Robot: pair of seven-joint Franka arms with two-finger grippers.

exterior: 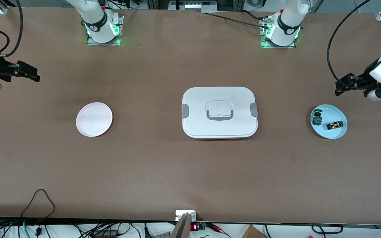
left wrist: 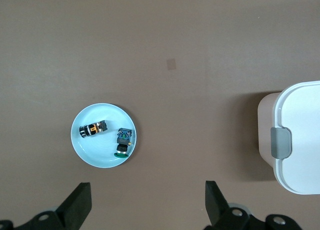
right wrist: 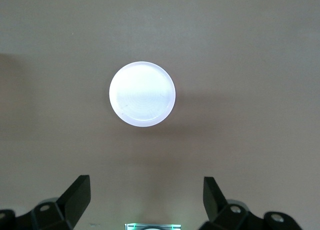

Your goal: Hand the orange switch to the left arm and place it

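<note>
The orange switch [exterior: 334, 125] [left wrist: 93, 129] lies on its side in a light blue plate [exterior: 334, 114] [left wrist: 100, 150] at the left arm's end of the table. The white lidded box [exterior: 197, 99] [left wrist: 300, 140] stands mid-table, between that plate and a pale empty plate [exterior: 94, 119] [right wrist: 142, 94]. My left gripper [exterior: 340, 87] [left wrist: 148, 200] hangs open and empty over bare table next to the blue plate. My right gripper [exterior: 34, 75] [right wrist: 145, 197] hangs open and empty over the table's right-arm end, apart from the pale plate.
A second small switch with a green cap [exterior: 317, 118] [left wrist: 122, 141] shares the blue plate, close beside the orange one. Both arm bases [exterior: 103, 31] [exterior: 281, 33] stand along the table edge farthest from the front camera. Cables and a small device [exterior: 185, 216] line the nearest edge.
</note>
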